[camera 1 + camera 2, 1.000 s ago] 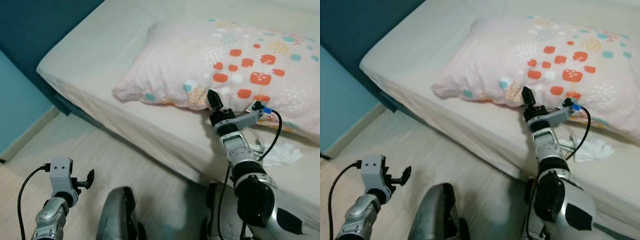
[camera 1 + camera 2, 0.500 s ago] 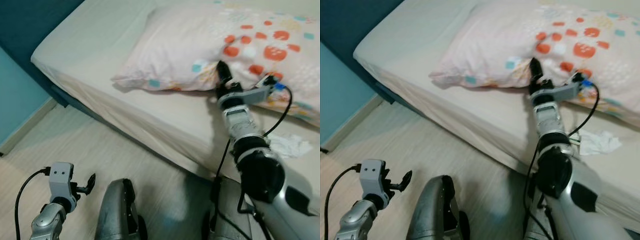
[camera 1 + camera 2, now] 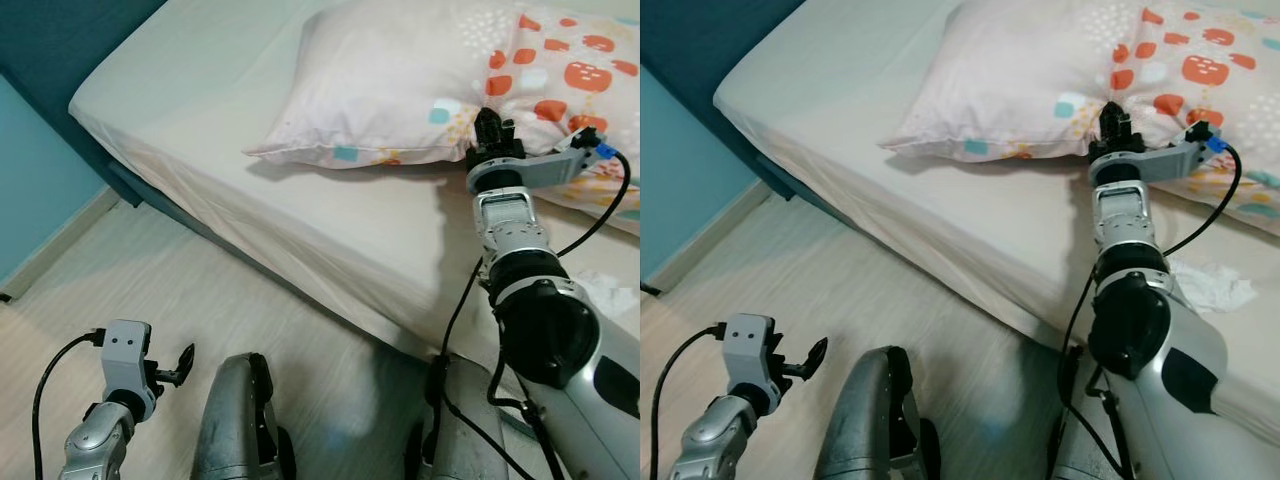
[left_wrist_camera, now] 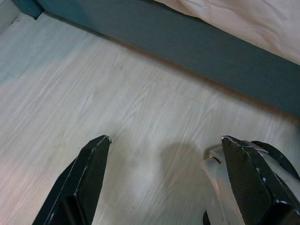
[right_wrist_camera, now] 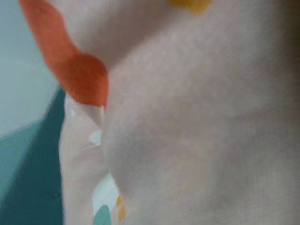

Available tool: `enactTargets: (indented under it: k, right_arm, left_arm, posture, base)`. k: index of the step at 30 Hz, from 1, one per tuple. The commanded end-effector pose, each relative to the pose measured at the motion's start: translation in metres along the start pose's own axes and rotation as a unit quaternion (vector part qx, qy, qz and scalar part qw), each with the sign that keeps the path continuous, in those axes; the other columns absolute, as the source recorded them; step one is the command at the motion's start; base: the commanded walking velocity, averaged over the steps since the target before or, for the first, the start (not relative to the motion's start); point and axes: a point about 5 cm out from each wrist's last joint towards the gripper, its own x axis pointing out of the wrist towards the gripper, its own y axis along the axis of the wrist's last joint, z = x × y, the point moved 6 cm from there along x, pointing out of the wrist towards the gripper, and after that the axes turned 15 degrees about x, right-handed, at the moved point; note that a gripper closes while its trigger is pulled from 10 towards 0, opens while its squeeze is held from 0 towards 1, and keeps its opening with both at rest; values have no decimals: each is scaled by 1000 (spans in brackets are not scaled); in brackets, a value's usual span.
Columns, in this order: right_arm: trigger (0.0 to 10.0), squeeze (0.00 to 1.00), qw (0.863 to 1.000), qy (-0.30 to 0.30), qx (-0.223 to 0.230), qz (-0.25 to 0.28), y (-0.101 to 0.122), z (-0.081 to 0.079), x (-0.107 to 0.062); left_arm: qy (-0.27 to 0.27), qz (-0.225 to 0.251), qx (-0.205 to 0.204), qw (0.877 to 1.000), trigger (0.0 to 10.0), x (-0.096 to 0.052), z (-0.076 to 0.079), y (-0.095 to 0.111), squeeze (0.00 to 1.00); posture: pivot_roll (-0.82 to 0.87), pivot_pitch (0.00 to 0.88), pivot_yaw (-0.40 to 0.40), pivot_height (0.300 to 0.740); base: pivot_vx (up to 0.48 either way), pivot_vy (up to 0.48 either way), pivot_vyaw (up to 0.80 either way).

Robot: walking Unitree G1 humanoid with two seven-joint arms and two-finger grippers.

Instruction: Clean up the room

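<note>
Pillow (image 3: 400,80): pale pink with orange, teal and yellow spots, lying on the bed (image 3: 200,110) near its long edge, one corner pointing toward the bed's left end.

Left eye view. The right arm reaches forward over the bed. The right gripper (image 3: 489,128) is pressed into the pillow's near edge; its fingers are closed on a pinch of the fabric. A black cable loops from the wrist back along the arm. A crumpled white tissue (image 3: 620,292) lies on the sheet at the right, beside the arm. The left arm hangs low over the floor (image 3: 150,290), well apart from the bed.

Right eye view. Same layout. The left gripper (image 3: 810,355) points toward the robot's middle, above pale wood floor. The tissue (image 3: 1212,285) lies just beside the right forearm. A teal wall (image 3: 680,190) and a dark blue headboard (image 3: 700,40) border the bed's left end.

Left wrist view. The two black fingers (image 4: 82,183) stand wide apart with nothing between them. Beyond them are floorboards and the dark bed base (image 4: 197,61), with sheet above it.

Right wrist view. Pillow fabric (image 5: 197,117) sits right against the lens, blurred, with an orange spot (image 5: 79,70). A strip of teal shows at one side.
</note>
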Motion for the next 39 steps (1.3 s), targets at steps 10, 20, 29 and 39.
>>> enactTargets:
  k: [10,20,29,39]
  right_arm:
    - [0,0,958,200,-196,-64,-4,-83,8]
    - [0,0,919,326,-216,-47,27,-146,-20]
    - [0,0,887,380,-258,-56,23,-175,-59]
    - [0,0,882,364,-283,-99,3,-173,-76]
  left_arm:
    - [94,24,-81,992,10000,31,-38,34,0]
    - [143,62,-90,984,10000,61,-72,94,0]
    - [156,123,-98,975,10000,67,-79,132,0]
    - [149,139,-109,973,10000,78,-66,146,0]
  posture:
    - [60,258,51,505]
    - [-5,122,56,535]
    - [-52,53,54,565]
    - [-75,9,40,605]
  base:
    - [0,0,0]
    - [-48,0,0]
    - [-257,0,0]
    - [0,0,0]
